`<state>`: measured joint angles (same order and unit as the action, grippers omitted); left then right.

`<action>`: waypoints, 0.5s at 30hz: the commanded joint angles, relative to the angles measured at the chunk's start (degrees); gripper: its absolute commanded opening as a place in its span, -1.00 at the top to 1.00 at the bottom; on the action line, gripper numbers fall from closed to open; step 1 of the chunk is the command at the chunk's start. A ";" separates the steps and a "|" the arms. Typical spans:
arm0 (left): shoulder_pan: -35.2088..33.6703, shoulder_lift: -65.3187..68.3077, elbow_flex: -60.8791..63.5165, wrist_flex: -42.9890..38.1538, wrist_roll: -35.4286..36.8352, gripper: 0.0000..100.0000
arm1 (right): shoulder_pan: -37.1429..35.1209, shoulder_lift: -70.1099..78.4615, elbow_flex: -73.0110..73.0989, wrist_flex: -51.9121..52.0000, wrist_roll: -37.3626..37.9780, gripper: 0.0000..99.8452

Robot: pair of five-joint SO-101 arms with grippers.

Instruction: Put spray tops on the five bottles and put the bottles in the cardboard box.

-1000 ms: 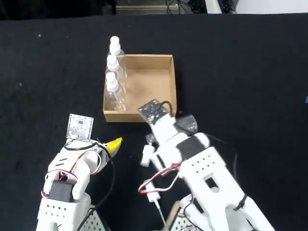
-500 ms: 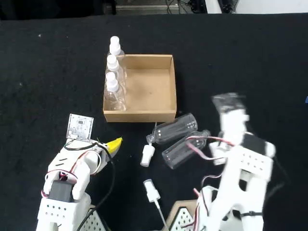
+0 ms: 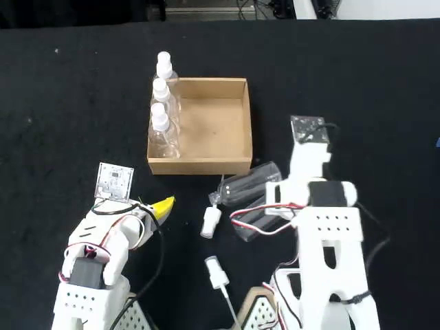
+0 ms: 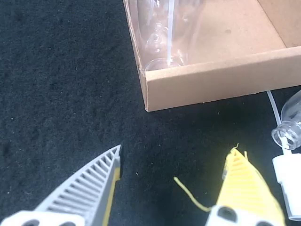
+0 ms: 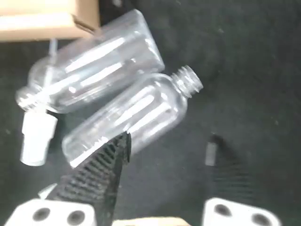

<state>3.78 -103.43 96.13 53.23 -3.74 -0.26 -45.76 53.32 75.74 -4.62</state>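
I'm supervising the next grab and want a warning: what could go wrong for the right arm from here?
1. The right gripper is open over the nearer bottle, which lies on its round side right beside the second bottle; closing could roll it or shove both.
2. A loose spray top lies by the second bottle's neck, so a shoved bottle might knock it away.

Both shells white printed plastic. The left arm [image 3: 96, 254]: red, black and white cables, dotted hole pattern at base, square camera board [image 3: 115, 181] at wrist. The left gripper [image 4: 176, 151]: one yellow finger [image 4: 242, 181], one grey ribbed finger [image 4: 89, 181] (yellow edge). The right arm [image 3: 323, 234]: black servo blocks, red-white cable loop. The right gripper [image 5: 167, 143]: black ribbed finger [image 5: 101, 169].
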 commanded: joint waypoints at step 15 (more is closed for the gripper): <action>-0.40 -0.70 1.27 -0.09 -0.35 0.36 | -12.04 -0.57 11.12 -13.45 -10.11 0.28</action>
<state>3.78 -103.43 96.13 53.23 -3.82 -12.66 -45.76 62.73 67.03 -14.37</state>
